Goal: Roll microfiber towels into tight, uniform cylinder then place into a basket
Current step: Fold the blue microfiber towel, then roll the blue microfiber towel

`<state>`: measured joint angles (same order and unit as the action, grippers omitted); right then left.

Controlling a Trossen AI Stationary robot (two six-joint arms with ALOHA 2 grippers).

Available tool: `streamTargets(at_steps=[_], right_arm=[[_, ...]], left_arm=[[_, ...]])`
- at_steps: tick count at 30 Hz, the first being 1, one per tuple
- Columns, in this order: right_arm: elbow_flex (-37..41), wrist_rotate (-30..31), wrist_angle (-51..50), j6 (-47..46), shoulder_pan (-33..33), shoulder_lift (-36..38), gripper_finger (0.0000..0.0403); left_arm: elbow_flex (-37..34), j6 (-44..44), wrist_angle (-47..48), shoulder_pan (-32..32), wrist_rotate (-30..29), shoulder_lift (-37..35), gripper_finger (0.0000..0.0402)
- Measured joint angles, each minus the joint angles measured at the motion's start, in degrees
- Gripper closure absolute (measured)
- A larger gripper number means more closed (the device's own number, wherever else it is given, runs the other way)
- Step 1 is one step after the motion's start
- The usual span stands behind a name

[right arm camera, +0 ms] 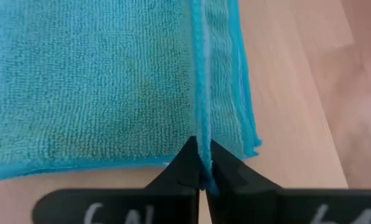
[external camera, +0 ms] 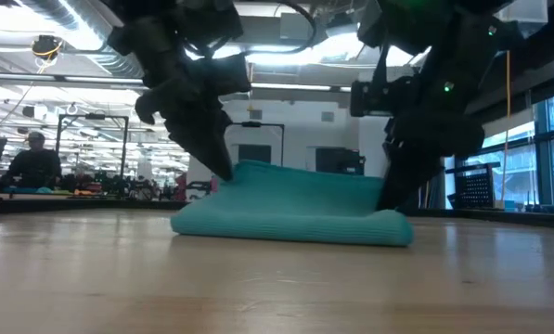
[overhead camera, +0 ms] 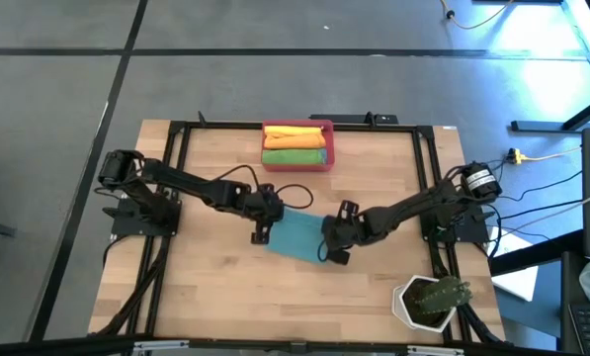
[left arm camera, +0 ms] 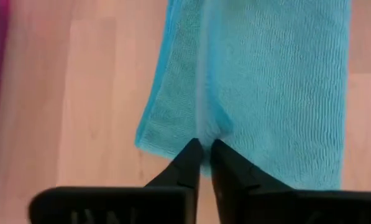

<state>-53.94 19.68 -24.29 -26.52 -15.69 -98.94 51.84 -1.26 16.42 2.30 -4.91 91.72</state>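
Observation:
A teal-blue microfiber towel (overhead camera: 296, 235) lies folded in the middle of the wooden table, its lower layers flat on the wood. My left gripper (overhead camera: 265, 223) is shut on its left end and my right gripper (overhead camera: 332, 243) is shut on its right end. In the low view a raised layer (external camera: 300, 181) stands up between the two grippers. The red-pink basket (overhead camera: 328, 146) stands at the table's far edge. In it lie a rolled yellow towel, a rolled orange towel (overhead camera: 295, 133) and a rolled green towel (overhead camera: 295, 155). My left gripper pinches a raised ridge of the towel (left arm camera: 201, 134) at its left end between the two fingers (left arm camera: 188, 160), slanting down from the table's left. The ridge stands up from the towel; the rest lies on the table. One layer or several, I cannot tell. My right gripper pinches the hemmed edge (right arm camera: 202, 134) at the towel's right end between the two fingers (right arm camera: 186, 160), slanting down from the table's right. The edge stands upright in the hold, and the wide part of the towel (right arm camera: 92, 87) rests on the table.
A white hexagonal plant pot (overhead camera: 428, 302) stands at the near right corner. A black frame (overhead camera: 176, 178) runs along the table's sides. Bare wood lies near the front edge (overhead camera: 275, 307). Beyond the table, a person (external camera: 31, 162) sits far off in the room.

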Motion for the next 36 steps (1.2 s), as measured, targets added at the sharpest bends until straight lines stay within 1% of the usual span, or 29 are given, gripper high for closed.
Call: streamTargets(at_steps=[5,10,15,19,22,25,28,31,33,36], right_arm=[[0.88,0.34,1.3,0.0,0.59,0.0,0.037],[0.88,3.72,1.44,0.64,0.57,0.06,0.0337],[0.86,6.98,1.12,1.49,0.57,0.22,0.0286],[0.29,7.69,-1.39,1.53,0.72,0.22,0.0248],[-0.78,7.7,-3.43,1.43,0.79,0.22,0.0231],[-2.46,7.69,-8.36,1.75,0.79,0.22,0.0227],[-3.98,7.72,-16.37,1.11,0.79,0.97,0.023],[-4.26,7.7,-21.26,-0.6,0.79,2.97,0.0238],[-4.26,7.33,-22.48,-1.48,0.58,4.82,0.0243],[-3.72,4.06,-21.45,0.28,-0.46,8.23,0.0252]], left_arm=[[-0.03,-1.43,-1.61,-0.9,-2.5,0.0,0.0325],[-0.03,-1.44,-1.6,-1.69,-6.35,0.0,0.0287],[0.76,-2.37,-0.27,-1.65,-10.67,0.02,0.0278],[3.73,-2.42,0.99,-1.54,-10.6,0.02,0.0281],[6.22,-4.38,0.89,-0.99,-10.31,0.02,0.028],[7.85,-5.49,-0.18,-0.37,-9.67,0.02,0.0281],[9.74,-1.76,-2.77,-0.38,-9.15,-0.12,0.0287],[12.02,-1.16,-3.53,-0.22,-5.97,-1.57,0.0293],[12.36,-1.99,-3.01,0.5,-4.73,-3.54,0.0297],[12.68,-2.34,-4.99,1.54,-4.47,-6.66,0.0303]])
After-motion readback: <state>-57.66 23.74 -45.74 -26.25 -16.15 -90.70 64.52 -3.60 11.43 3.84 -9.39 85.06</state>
